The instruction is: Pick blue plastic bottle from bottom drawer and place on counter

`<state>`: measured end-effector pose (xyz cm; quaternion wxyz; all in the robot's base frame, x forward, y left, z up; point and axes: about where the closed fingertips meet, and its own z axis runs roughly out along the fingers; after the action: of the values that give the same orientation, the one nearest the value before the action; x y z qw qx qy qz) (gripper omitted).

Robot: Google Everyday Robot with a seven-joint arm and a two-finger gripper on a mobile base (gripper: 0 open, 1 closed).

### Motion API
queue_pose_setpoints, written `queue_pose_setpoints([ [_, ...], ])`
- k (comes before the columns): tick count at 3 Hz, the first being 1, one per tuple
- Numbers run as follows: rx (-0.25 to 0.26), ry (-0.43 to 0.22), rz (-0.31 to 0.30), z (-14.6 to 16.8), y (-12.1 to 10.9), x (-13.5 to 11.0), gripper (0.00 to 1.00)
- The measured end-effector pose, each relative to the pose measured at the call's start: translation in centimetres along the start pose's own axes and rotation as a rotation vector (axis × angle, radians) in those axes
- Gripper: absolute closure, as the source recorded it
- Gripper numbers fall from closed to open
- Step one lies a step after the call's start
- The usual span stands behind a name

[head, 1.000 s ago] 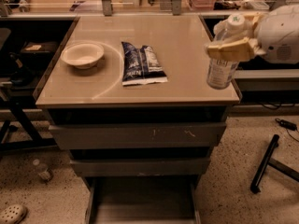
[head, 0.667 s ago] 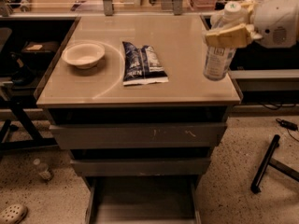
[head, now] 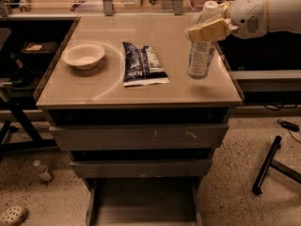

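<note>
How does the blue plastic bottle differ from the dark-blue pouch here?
The blue plastic bottle stands upright; the pouch lies flat. The bottle is clear with a white cap; the pouch is dark blue and printed. The end effector grips the bottle near its top, at the counter's right side; the pouch is untouched. Both are over the counter, not in the bottom drawer.

We see the cream end effector (head: 209,29), above the glossy beige desk's (head: 188,91) right side, gripping the clear bluish plastic bottle (head: 200,58) with its white cap. The pouch (head: 142,64) is dark blue with white print, the bowl (head: 83,55) cream, the bottom drawer (head: 141,204) plain grey.
</note>
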<state>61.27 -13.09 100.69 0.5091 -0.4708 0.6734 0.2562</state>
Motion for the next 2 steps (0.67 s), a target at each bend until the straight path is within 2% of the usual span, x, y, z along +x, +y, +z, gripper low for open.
queue_pose_setpoints([
  [2, -0.08, -0.006, 0.067, 3.4, -1.7, 1.4, 1.0],
])
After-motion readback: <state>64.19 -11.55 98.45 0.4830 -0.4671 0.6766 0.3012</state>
